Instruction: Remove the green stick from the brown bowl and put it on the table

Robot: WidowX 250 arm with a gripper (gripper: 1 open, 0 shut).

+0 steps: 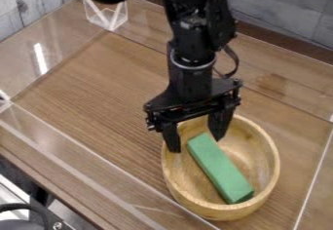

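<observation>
Your gripper (197,130) points straight down over the far-left rim of the bowl (221,165), fingers spread wide and empty — one finger outside the rim, the other above the stick's upper end. The stick (217,168) lies flat inside the bowl, running diagonally from upper left to lower right. The bowl sits on the tabletop (92,88), near its front-right acrylic wall.

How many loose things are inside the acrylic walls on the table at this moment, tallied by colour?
Green: 1, the green stick, lying in the bowl.
Light brown: 1, the brown bowl.
Red: 1, a small red object, mostly hidden behind the open gripper.
Total: 3
</observation>
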